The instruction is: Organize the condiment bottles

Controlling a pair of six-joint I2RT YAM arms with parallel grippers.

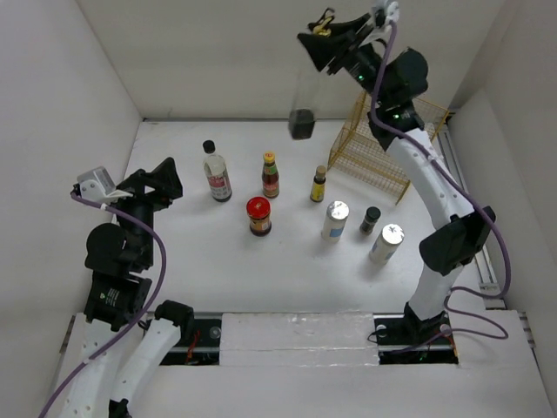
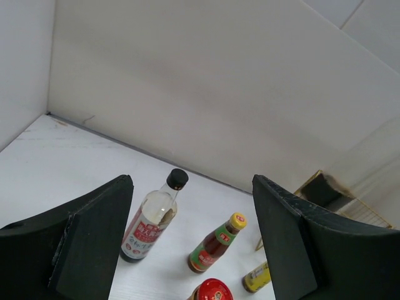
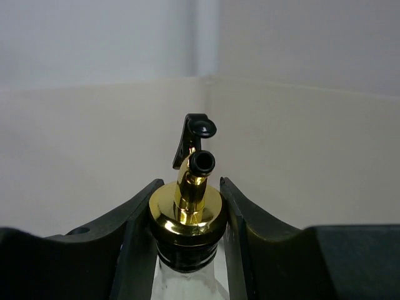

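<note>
My right gripper (image 1: 324,42) is raised high near the back wall, shut on the neck of a clear bottle with a gold pour spout (image 3: 185,206). Its glass body hangs below the gripper, with a dark bottom (image 1: 302,124). Standing on the table are a clear black-capped bottle (image 1: 216,176), a brown yellow-capped sauce bottle (image 1: 271,176), a red-lidded jar (image 1: 258,216), a small yellow bottle (image 1: 318,185), two white silver-capped bottles (image 1: 335,220) (image 1: 386,243) and a small dark bottle (image 1: 370,219). My left gripper (image 1: 164,183) is open at the left, empty, facing the black-capped bottle (image 2: 150,219).
A gold wire basket (image 1: 374,144) stands at the back right, beside my right arm. White walls enclose the table at the back and on both sides. The left wrist view also shows the sauce bottle (image 2: 215,250) and the basket's corner (image 2: 325,187).
</note>
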